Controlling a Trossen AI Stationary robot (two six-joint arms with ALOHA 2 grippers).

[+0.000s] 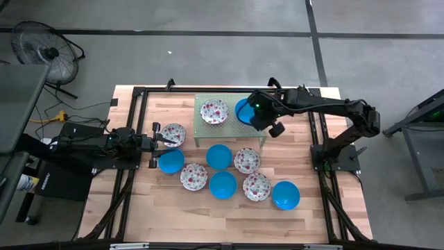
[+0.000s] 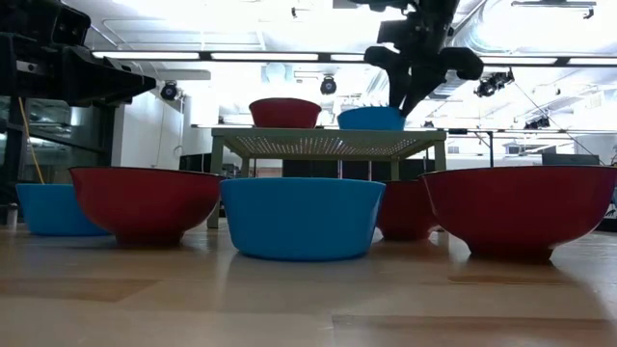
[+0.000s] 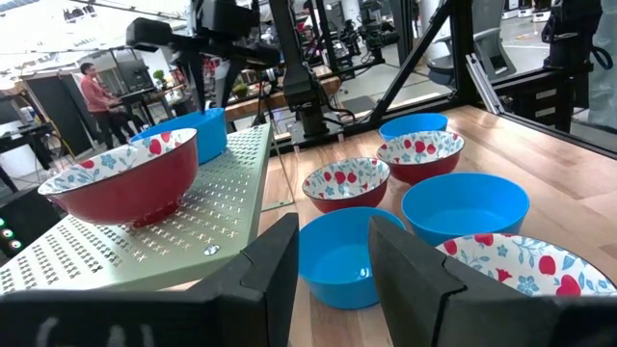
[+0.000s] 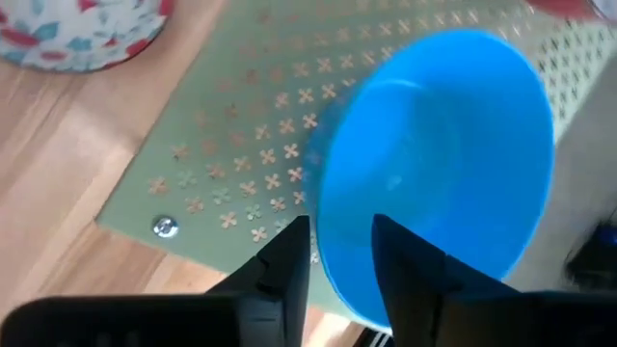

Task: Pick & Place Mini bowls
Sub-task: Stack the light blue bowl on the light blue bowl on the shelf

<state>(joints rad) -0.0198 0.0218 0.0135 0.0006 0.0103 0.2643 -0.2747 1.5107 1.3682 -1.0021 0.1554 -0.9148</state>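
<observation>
The pale green perforated stand [image 1: 231,132] carries a floral mini bowl [image 1: 214,112] and a blue mini bowl [image 1: 243,111], both resting on their bases. My right gripper [image 1: 252,115] hangs over that blue bowl [image 4: 434,164], open, with one finger outside its rim and one inside [image 4: 342,265]. I see no touch. My left gripper [image 1: 165,141] is open at the table's left, beside a floral bowl [image 1: 173,134] and a blue bowl [image 1: 171,161]. In its wrist view the gripper [image 3: 335,280] points at a blue bowl [image 3: 337,255]. Several more bowls sit on the table in front of the stand.
Blue bowls [image 1: 219,156] [image 1: 223,185] [image 1: 285,195] and floral bowls [image 1: 247,160] [image 1: 193,176] [image 1: 257,187] crowd the table's middle, near side of the stand. Black frame rails [image 1: 132,139] run along both sides. Bare wood shows toward the near edge [image 1: 222,222]. A person [image 3: 96,92] stands far off.
</observation>
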